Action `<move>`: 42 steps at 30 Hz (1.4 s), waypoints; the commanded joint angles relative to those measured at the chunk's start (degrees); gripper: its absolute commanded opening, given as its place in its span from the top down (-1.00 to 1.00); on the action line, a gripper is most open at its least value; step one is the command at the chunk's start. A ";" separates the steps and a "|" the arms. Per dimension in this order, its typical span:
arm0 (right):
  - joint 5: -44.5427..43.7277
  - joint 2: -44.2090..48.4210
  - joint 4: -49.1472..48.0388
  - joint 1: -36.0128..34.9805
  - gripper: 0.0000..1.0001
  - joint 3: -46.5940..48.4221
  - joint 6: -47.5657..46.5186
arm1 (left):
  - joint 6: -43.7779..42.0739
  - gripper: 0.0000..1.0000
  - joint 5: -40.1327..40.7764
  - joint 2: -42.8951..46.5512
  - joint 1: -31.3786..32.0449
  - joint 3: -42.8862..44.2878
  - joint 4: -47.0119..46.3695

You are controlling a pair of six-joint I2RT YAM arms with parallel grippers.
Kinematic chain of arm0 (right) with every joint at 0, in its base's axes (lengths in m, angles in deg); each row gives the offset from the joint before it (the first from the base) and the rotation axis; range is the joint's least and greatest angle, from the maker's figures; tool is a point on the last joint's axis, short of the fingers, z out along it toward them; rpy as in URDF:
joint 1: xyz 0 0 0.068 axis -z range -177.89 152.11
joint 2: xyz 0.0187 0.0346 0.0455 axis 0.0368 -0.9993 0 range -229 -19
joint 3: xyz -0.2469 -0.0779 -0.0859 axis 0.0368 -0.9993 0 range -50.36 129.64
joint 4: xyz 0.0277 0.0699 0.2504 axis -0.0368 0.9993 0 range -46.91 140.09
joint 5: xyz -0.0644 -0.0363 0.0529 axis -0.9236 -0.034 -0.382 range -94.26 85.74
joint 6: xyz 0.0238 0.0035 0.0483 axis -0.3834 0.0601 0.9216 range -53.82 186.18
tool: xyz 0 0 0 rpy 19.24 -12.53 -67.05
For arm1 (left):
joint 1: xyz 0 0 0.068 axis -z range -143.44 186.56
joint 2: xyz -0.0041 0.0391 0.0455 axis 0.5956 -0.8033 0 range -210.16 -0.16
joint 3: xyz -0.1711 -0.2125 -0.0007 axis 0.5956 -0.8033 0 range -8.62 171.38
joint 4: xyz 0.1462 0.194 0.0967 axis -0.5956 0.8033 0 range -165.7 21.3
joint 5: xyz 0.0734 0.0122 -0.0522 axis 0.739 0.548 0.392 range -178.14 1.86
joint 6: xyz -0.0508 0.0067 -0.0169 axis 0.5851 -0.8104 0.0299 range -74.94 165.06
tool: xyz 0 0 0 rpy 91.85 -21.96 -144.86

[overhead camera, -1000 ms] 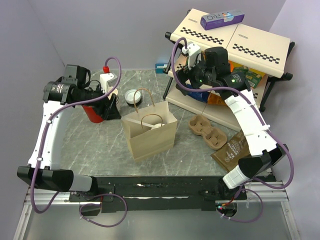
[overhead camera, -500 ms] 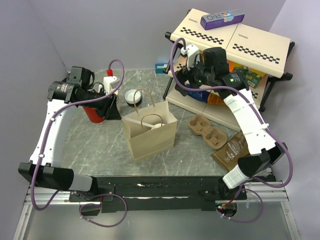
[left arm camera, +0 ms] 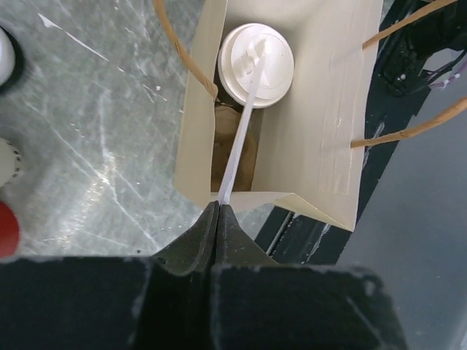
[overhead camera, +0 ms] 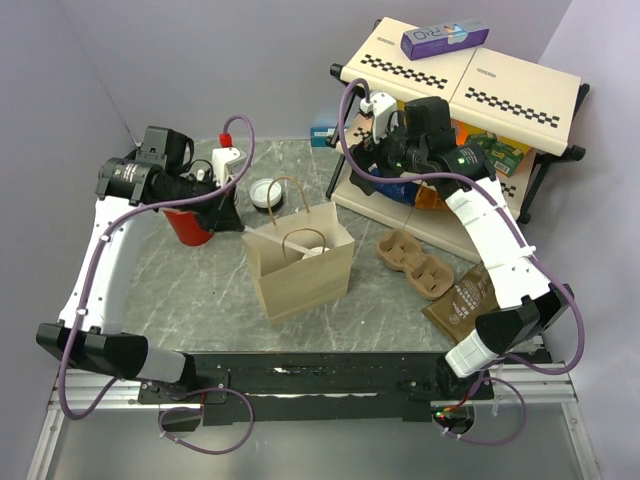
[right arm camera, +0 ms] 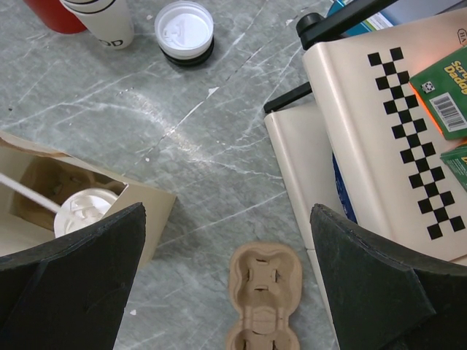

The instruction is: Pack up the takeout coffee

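Observation:
The brown paper bag point(overhead camera: 300, 268) stands open mid-table. Inside it sits the takeout coffee point(left arm camera: 255, 64), its white lid point(right arm camera: 82, 211) facing up. My left gripper point(left arm camera: 219, 206) hangs above the bag's left rim, shut on a thin white stick point(left arm camera: 241, 127). The stick's far end rests on the lid. A second white-lidded dark cup point(overhead camera: 266, 192) stands on the table behind the bag. My right gripper point(right arm camera: 228, 211) is open and holds nothing, high above the table between the bag and the shelf.
A red cup point(overhead camera: 187, 225) and a stack of cream cups point(right arm camera: 98, 18) stand left of the bag. A cardboard cup carrier point(overhead camera: 418, 262) and a brown pouch point(overhead camera: 465, 300) lie to the right. The checkered shelf rack point(overhead camera: 470, 80) fills the back right.
My left gripper has closed onto the white stick and shifted slightly toward the bag. The right arm has stayed in place, still open.

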 commanded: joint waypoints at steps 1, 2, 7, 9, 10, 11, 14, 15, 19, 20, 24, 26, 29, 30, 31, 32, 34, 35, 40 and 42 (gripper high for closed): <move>0.25 0.51 0.08 0.28 -0.99 0.08 0.61 | -3.61 0.99 2.39 3.49 1.60 4.42 1.32; 0.25 0.42 0.08 0.37 -0.99 0.25 0.52 | -4.23 0.99 3.54 3.84 3.26 4.86 1.32; 0.86 -0.02 0.08 0.28 -0.99 0.43 0.61 | -6.69 0.99 13.63 5.08 12.14 5.40 1.32; 1.13 -0.11 0.17 0.19 -0.99 0.60 0.61 | -7.04 0.99 14.97 5.17 14.61 5.04 1.41; 1.21 -0.11 0.25 0.28 -0.99 0.60 0.61 | -7.13 0.99 15.41 5.08 14.97 5.13 1.41; 1.22 -0.11 0.25 0.28 -0.99 0.60 0.61 | -7.39 0.99 17.07 5.17 15.75 4.96 1.41; 1.13 0.33 0.17 0.28 -0.99 0.08 0.52 | -8.80 0.99 20.32 5.34 17.51 4.69 1.50; 1.13 0.42 0.08 0.19 -0.99 -0.01 0.60 | -9.24 0.99 20.68 5.26 17.87 4.69 1.41; 1.13 0.24 0.08 0.28 -0.99 -0.10 0.69 | -9.95 0.27 21.21 3.76 19.80 5.22 1.32; 1.21 0.16 0.08 0.28 -0.99 0.16 0.69 | -10.03 0.19 21.21 3.33 20.50 6.18 1.32; 1.04 -0.02 0.17 0.28 -0.99 0.52 0.61 | -10.65 -0.04 22.35 0.87 21.39 8.99 1.15; 0.86 0.15 0.08 0.19 -0.99 0.25 0.61 | -10.65 -0.16 23.14 0.25 21.47 10.40 0.97; 0.78 0.51 -0.01 0.19 -0.99 -0.19 0.69 | -7.42 -0.29 26.48 0.42 21.47 10.14 -2.96; 0.78 0.68 -0.10 0.28 -0.99 -0.19 0.95 | -6.35 -0.32 27.44 1.03 21.39 9.88 -4.29; 0.08 0.94 -0.27 0.28 -0.99 -0.19 1.39 | -5.30 -0.39 29.28 1.38 21.12 9.53 -5.61; -0.45 1.12 -1.06 0.19 -0.99 -0.10 2.79 | -3.20 -0.45 29.99 1.74 20.16 9.00 -7.19; -2.12 1.21 -2.03 0.19 -0.99 0.60 4.55 | -0.73 -0.71 32.01 2.53 18.14 8.30 -11.76; -4.39 1.12 -2.82 0.37 -0.99 1.04 6.47 | 1.28 -0.85 31.94 3.05 15.09 7.25 -13.51; -11.26 0.07 -4.58 0.28 -0.99 4.37 10.27 | 9.02 -0.99 33.42 9.55 4.96 -0.66 -31.44; -13.88 0.07 -5.89 0.28 -0.99 4.47 10.27 | 12.89 -0.99 35.71 11.31 1.88 -3.65 -35.58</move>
